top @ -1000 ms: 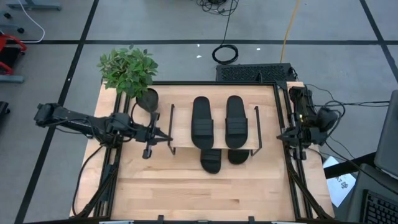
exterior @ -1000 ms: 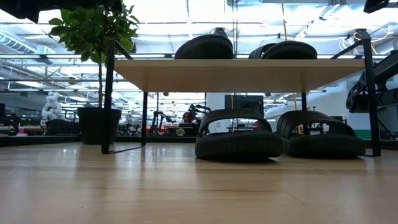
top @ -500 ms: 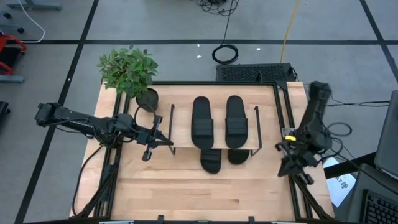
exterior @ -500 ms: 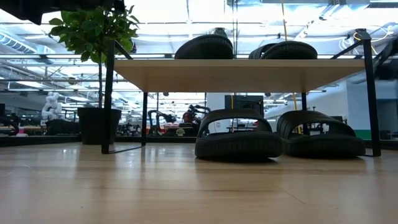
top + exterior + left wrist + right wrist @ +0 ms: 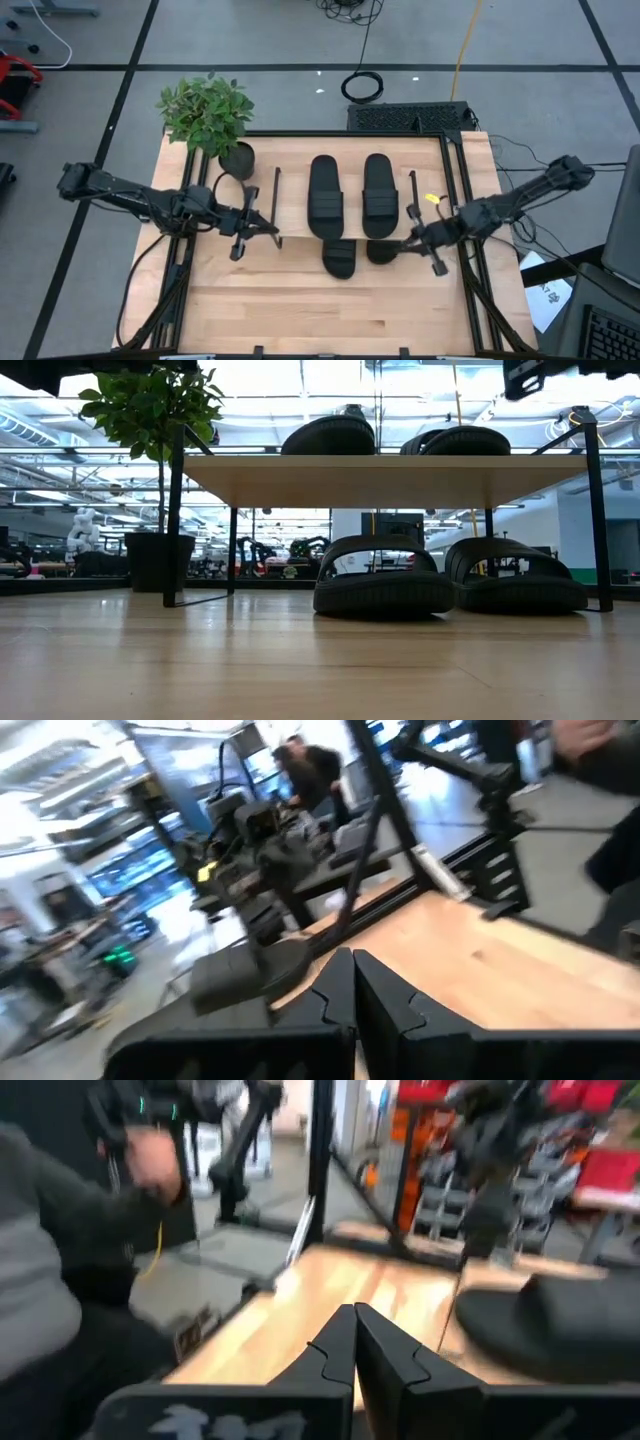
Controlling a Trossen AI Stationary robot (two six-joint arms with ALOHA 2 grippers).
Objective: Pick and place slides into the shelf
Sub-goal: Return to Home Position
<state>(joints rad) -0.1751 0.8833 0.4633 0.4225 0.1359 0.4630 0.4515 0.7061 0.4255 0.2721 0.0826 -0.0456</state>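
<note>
My left tool (clenched, empty) hangs by the left frame of the shelf. My right tool, likewise clenched, hangs by its right.

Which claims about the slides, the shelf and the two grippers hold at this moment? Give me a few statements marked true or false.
1. Two slides lie on the top board of the shelf. True.
2. Nothing stands under the shelf. False: two other slides stand there on the table.
3. The left gripper holds a slide. False: it is shut on nothing, beside the shelf's left frame.
4. The right gripper is shut and empty, near the shelf's right front corner. True.
5. The potted plant stands on the shelf. False: it stands at the table's far left corner, apart from the shelf.
</note>
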